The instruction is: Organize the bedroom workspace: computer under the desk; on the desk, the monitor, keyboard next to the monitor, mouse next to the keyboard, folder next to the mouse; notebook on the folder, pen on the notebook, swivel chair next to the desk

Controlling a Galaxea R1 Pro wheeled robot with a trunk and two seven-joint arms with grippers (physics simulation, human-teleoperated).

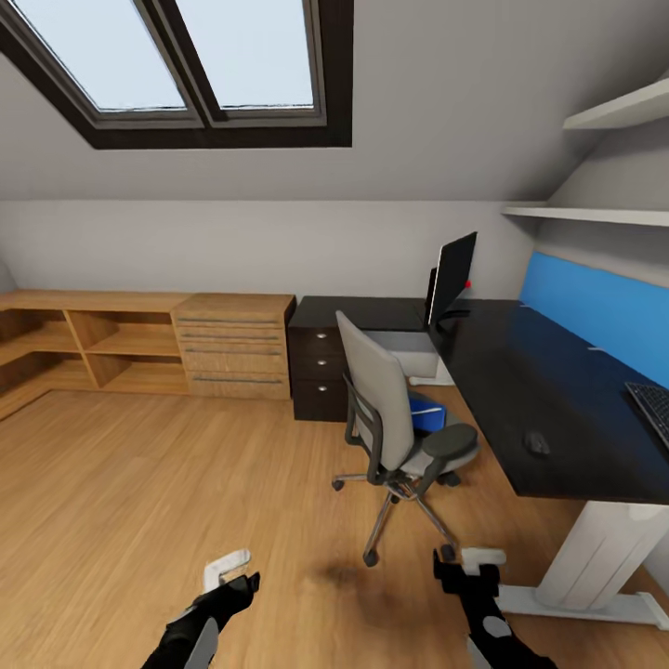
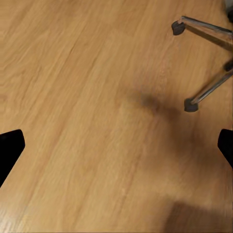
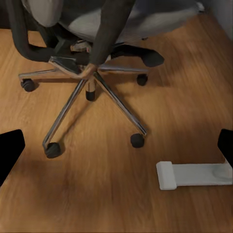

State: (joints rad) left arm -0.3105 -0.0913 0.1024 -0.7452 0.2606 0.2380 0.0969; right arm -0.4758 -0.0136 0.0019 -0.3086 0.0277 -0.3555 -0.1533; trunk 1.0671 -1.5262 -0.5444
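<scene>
Both grippers, left [image 1: 229, 571] and right [image 1: 469, 563], spread empty, we risk nudging the swivel chair [image 1: 395, 423], perhaps spilling its half-hidden folder [image 1: 426, 413].

I can read no writing, label, brand or number anywhere I look. The keyboard [image 1: 653, 409] at the desk's [image 1: 520, 390] edge is too blurred for me to make out any key legends, and the monitor [image 1: 452, 275] stands edge-on to me with only a small red dot, not a readable sign.
</scene>
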